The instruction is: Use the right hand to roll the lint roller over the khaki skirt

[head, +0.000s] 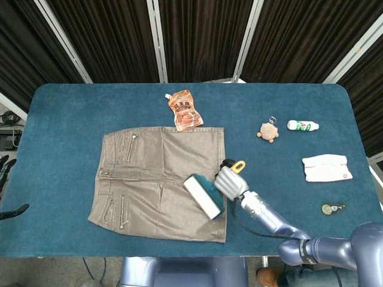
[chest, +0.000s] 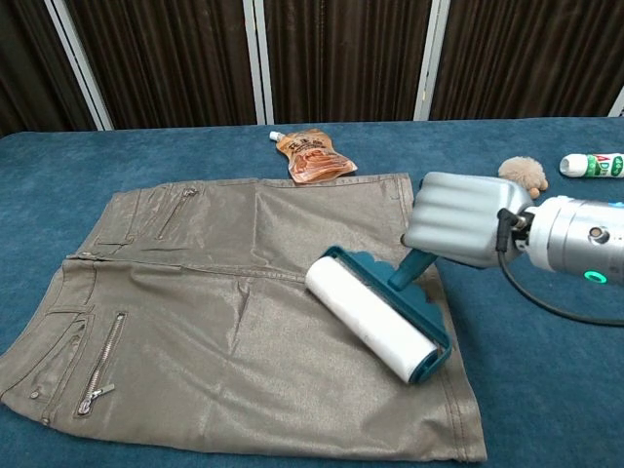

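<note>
The khaki skirt [head: 155, 173] [chest: 214, 312] lies flat on the blue table, waistband to the left. My right hand [head: 231, 181] [chest: 460, 219] grips the teal handle of the lint roller [head: 203, 196] [chest: 375, 322]. Its white roll rests on the skirt's right part, near the hem edge. The handle's yellow end [head: 239, 164] sticks out past the hand in the head view. My left hand appears at the far left edge of the head view.
An orange pouch [head: 185, 110] [chest: 312, 154] lies just beyond the skirt. To the right are a furry keychain [head: 268, 131] [chest: 524, 174], a small white bottle [head: 303, 125] [chest: 592, 165], a folded white cloth [head: 326, 168] and a small round item [head: 332, 208].
</note>
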